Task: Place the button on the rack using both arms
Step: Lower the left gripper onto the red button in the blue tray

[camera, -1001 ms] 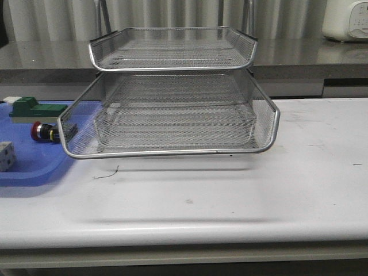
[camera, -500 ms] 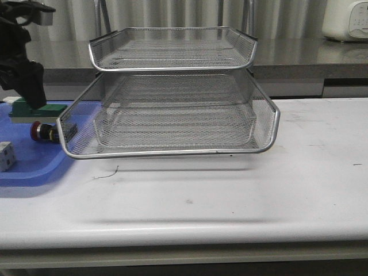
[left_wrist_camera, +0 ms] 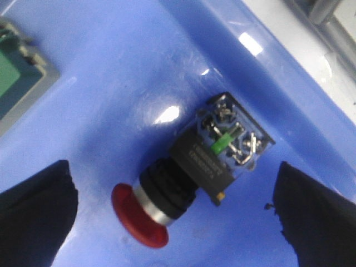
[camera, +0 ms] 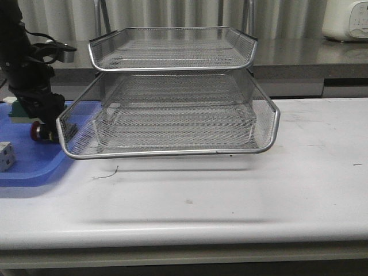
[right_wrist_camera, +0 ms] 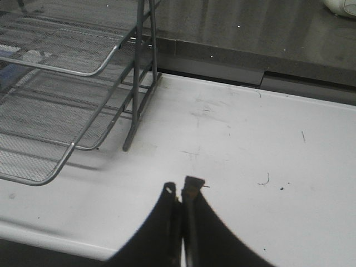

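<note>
The button (left_wrist_camera: 183,181) lies on its side on the blue tray (left_wrist_camera: 111,67), with its red head (left_wrist_camera: 139,222) at one end and its black body with metal terminals at the other. My left gripper (left_wrist_camera: 172,192) is open, and its black fingers (left_wrist_camera: 36,211) stand on either side of the button without touching it. In the front view my left gripper (camera: 41,115) hangs just above the button (camera: 38,131), beside the left corner of the silver mesh rack (camera: 172,103). My right gripper (right_wrist_camera: 181,189) is shut and empty over the white table, to the right of the rack (right_wrist_camera: 67,83).
The pulled-out middle tray of the rack (camera: 172,150) overhangs the blue tray's (camera: 29,167) right edge. A small white cube (camera: 4,156) sits on the blue tray's front. A green-and-beige block (left_wrist_camera: 16,83) lies behind the button. A grey counter runs behind the table.
My left arm has come into the front view from the upper left and dropped down over the button. The rack and the button have not moved.
</note>
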Controlling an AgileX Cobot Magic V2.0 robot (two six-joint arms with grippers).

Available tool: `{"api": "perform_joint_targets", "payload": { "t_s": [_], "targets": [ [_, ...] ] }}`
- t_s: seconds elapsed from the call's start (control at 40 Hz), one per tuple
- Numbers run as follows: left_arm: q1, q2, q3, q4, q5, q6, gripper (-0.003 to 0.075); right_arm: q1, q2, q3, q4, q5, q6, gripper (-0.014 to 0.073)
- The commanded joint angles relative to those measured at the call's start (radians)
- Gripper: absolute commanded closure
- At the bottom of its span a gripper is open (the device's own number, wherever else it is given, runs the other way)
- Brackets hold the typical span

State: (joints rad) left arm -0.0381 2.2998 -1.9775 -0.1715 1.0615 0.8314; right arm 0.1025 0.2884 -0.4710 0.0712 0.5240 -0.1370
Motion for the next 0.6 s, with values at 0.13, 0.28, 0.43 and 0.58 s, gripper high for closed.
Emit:
{"api": "perform_joint_targets", "payload": {
  "t_s": [0.13, 0.28, 0.43, 0.58],
  "targets": [
    [-0.005, -0.044, -0.039, -0.060, -0.035, 0.035, 0.0046, 0.000, 0.008, -0.029, 0.004, -0.080, -0.002, 0.0654],
    [-0.005, -0.036, -0.039, -0.071, -0.043, 0.051, 0.0046, 0.000, 0.008, -0.029, 0.004, -0.080, -0.002, 0.0654],
    [-0.005, -0.016, -0.041, -0.072, -0.046, 0.051, 0.0046, 0.000, 0.008, -0.029, 0.004, -0.080, -0.002, 0.0654],
    [-0.005, -0.009, -0.042, -0.072, -0.058, 0.053, 0.0047, 0.000, 0.008, -0.029, 0.004, -0.080, -0.002, 0.0654]
  ]
}}
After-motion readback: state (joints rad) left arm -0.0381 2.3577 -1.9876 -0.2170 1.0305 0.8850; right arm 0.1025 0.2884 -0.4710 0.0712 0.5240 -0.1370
